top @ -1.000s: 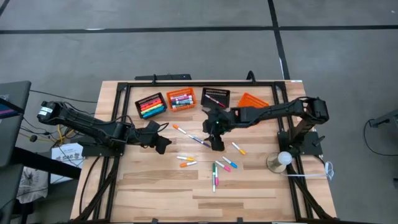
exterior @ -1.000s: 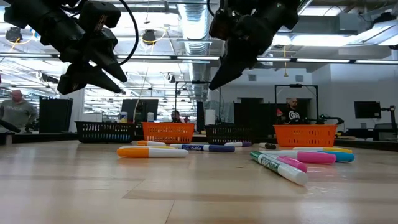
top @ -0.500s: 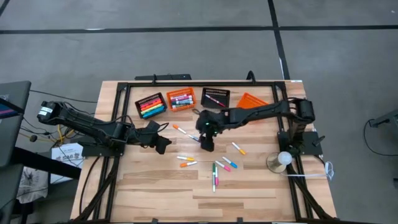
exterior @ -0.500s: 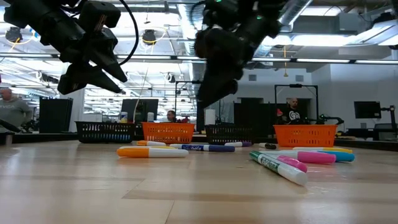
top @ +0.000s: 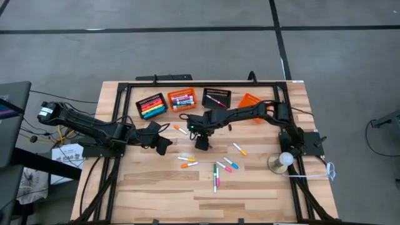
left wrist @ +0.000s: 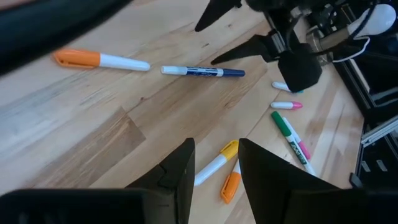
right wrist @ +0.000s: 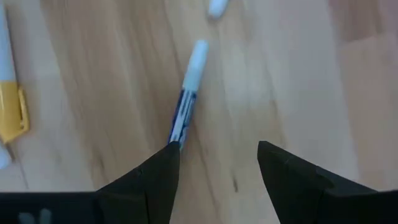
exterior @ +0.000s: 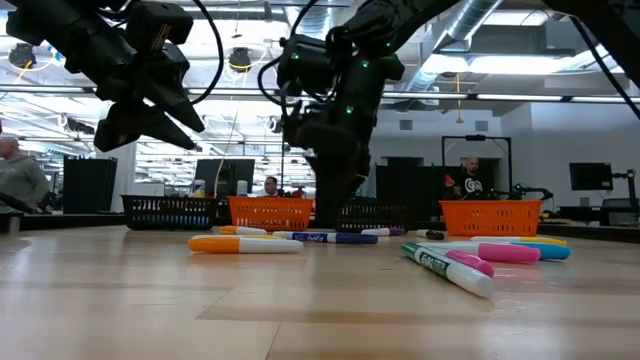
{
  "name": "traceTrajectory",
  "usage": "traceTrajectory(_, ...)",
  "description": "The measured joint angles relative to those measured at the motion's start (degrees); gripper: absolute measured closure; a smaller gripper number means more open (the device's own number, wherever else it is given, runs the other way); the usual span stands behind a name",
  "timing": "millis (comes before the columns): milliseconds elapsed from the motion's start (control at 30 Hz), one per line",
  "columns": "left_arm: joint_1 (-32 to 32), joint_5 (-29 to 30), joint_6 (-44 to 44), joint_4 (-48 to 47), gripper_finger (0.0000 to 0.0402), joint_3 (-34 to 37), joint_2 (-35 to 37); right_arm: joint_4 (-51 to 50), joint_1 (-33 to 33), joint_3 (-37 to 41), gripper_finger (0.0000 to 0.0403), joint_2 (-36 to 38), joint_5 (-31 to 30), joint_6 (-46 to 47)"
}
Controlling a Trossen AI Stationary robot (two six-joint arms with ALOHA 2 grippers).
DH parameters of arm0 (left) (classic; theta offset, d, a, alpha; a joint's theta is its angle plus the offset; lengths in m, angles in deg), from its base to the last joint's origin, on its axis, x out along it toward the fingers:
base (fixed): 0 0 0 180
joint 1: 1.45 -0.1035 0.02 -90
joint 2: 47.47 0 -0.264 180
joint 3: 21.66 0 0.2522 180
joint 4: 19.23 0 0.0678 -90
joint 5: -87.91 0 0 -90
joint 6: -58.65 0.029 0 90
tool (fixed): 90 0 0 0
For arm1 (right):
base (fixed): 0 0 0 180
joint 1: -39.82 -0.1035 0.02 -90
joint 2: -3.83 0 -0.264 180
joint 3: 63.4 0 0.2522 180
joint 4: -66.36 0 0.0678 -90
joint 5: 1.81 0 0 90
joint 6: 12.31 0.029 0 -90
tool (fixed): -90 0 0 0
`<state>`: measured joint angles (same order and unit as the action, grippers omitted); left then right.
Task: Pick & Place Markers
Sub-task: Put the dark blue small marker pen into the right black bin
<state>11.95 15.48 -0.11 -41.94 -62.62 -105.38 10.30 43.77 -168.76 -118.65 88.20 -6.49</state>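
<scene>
Seeing loose markers (top: 217, 170) lying at six o'clock on table (top: 250, 187), orange-capped pair nearby. Am hovering right gripper (top: 202, 143) over blue marker (right wrist: 185, 107) at table centre, fingers gaping, holding nothing. Left gripper (top: 164, 145) idling at nine o'clock, jaws part open, empty. At twelve o'clock, baskets (top: 152, 105) holding many markers; roughly ten lying loose. Far orange basket's contents hiding behind arm.

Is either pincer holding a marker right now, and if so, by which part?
Nothing is held. The right pincer is open above the blue-capped marker on the table; the left pincer hangs empty over the yellow and orange markers.
</scene>
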Motion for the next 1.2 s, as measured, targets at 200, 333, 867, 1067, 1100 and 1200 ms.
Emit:
traceTrajectory(200,0.0,0.0,0.2,0.0,0.0280,0.0,0.0,0.1,-0.1,0.2,0.0196,0.5,0.5,0.2)
traceTrajectory(333,0.0,0.0,0.5,0.0,0.0280,0.0,0.0,0.3,-0.4,0.2,0.0197,1.0,2.9,0.9)
traceTrajectory(867,0.0,0.0,11.8,0.0,0.0280,0.0,0.0,2.6,-0.9,0.0,0.0212,-4.0,1.2,1.3)
traceTrajectory(1067,0.0,1.9,18.9,0.0,0.0280,0.0,0.0,1.7,-1.6,-0.2,0.0245,-6.1,0.4,1.5)
traceTrajectory(1100,0.0,1.9,19.4,0.0,0.0280,0.0,0.0,1.7,-1.6,-0.2,0.0252,-6.2,0.1,1.7)
traceTrajectory(1200,0.0,1.9,19.6,0.0,0.0280,0.0,0.0,1.7,-1.6,-0.2,0.0277,-6.2,0.0,2.1)
